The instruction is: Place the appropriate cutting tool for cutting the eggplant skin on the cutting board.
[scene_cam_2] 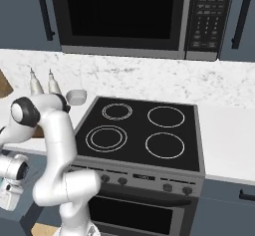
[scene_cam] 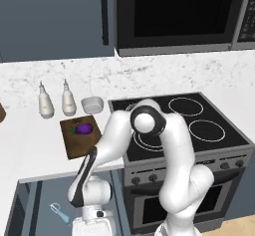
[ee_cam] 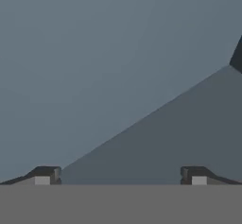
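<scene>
**So, hand spread wide down in the drawer, peeler off to the side**

Okay, the arm is bent right over and reaching down below the bench edge, into what looks like an open drawer left of the stove. The hand (ee_cam: 120, 178) has its two dark fingertips (ee_cam: 45, 175) standing far apart with nothing between them, just flat grey-blue surface ahead of it.

The peeler (scene_cam: 60, 213), light blue handle with a pale looped head, lies on the drawer floor near the drawer's left side, just left of the robot's wrist in the left base view. Can't tell if anything touches it, but it looks apart from the hand.

Up on the bench, the cutting board (scene_cam: 79, 143) sits at the front edge, right next to the stove (scene_cam: 199, 130). The eggplant (scene_cam: 84, 128) lies on the board's far half, purple with a green cap. Behind the board, toward the back wall, two white bottles (scene_cam: 46, 103) stand upright side by side, and a small white bowl (scene_cam: 92, 104) sits just right of them. A microwave (scene_cam_2: 124, 16) hangs above the stove.
</scene>
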You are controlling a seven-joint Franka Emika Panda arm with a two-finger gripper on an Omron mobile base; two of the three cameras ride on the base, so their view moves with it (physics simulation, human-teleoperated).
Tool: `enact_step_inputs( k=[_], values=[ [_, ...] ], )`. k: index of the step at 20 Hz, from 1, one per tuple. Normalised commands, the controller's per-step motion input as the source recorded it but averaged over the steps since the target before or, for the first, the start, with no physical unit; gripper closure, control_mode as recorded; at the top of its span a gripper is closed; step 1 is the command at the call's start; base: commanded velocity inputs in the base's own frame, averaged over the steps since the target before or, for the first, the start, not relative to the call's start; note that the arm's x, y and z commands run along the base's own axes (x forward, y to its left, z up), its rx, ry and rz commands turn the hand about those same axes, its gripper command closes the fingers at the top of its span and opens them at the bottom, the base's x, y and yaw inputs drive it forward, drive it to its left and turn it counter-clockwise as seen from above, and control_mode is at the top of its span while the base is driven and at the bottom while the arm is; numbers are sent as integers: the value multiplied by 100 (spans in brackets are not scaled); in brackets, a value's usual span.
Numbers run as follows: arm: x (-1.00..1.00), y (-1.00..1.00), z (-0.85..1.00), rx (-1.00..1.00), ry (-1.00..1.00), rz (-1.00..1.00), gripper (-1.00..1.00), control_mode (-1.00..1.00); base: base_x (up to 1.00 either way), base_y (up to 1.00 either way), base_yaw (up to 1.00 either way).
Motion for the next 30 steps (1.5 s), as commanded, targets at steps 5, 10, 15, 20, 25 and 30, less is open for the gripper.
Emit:
enact_step_inputs(
  k=[5, 10, 15, 20, 25, 30],
  values=[
    [2, 33, 50, -2, 6, 5, -100, -100, 0, 0, 0],
    [77, 63, 48, -9, -1, 13, -100, -100, 0, 0, 0],
    [71, 62, 20, -13, -11, 16, -100, -100, 0, 0, 0],
    [10, 20, -22, -10, -35, 22, -100, -100, 0, 0, 0],
    [0, 0, -17, -2, -44, 22, -100, -100, 0, 0, 0],
    [47, 0, -1, 2, -17, 29, -100, -100, 0, 0, 0]
  ],
)
